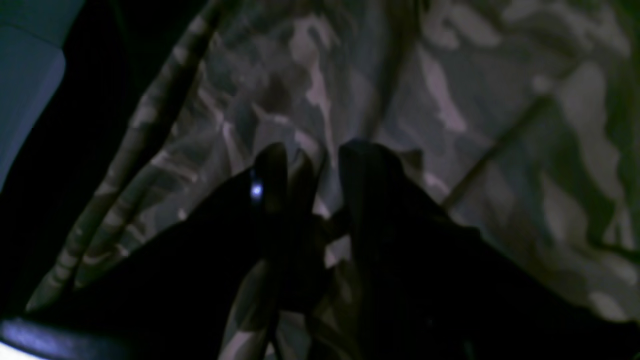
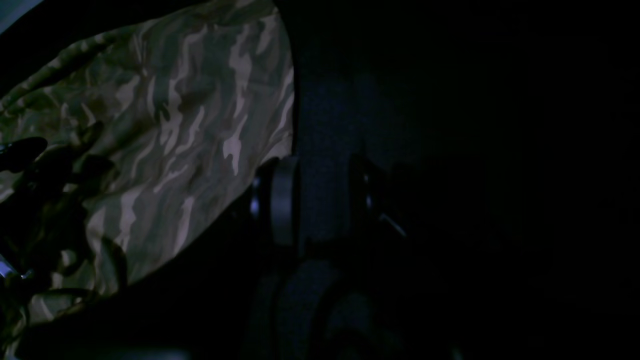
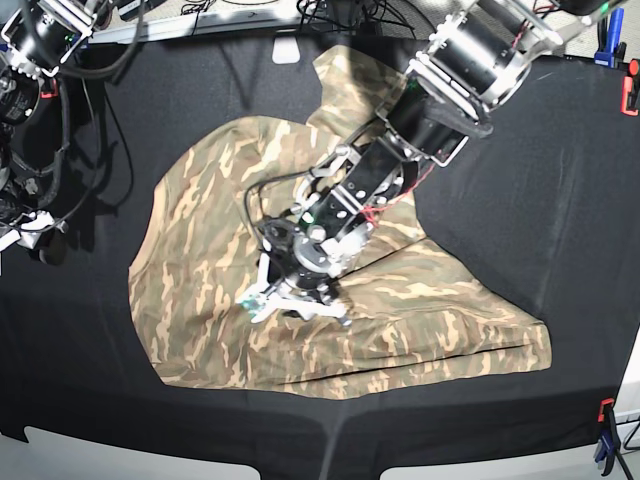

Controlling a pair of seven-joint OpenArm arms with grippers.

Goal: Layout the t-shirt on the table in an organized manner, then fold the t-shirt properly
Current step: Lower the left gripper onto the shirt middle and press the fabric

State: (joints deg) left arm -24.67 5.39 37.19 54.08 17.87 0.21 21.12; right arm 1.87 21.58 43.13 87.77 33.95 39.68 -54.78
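Observation:
The camouflage t-shirt lies spread but rumpled on the black table, with one part folded over at the back right. My left gripper is just above the middle of the shirt. In the left wrist view its dark fingers stand close together with shirt cloth below them and nothing between them, and creases run out from the gripper. My right gripper is parted and empty over bare table, just beside the shirt's edge. In the base view it is at the far left.
A blue clamp and a red clamp sit at the table's right edge, and another clamp at the front right corner. A white block and cables lie at the back edge.

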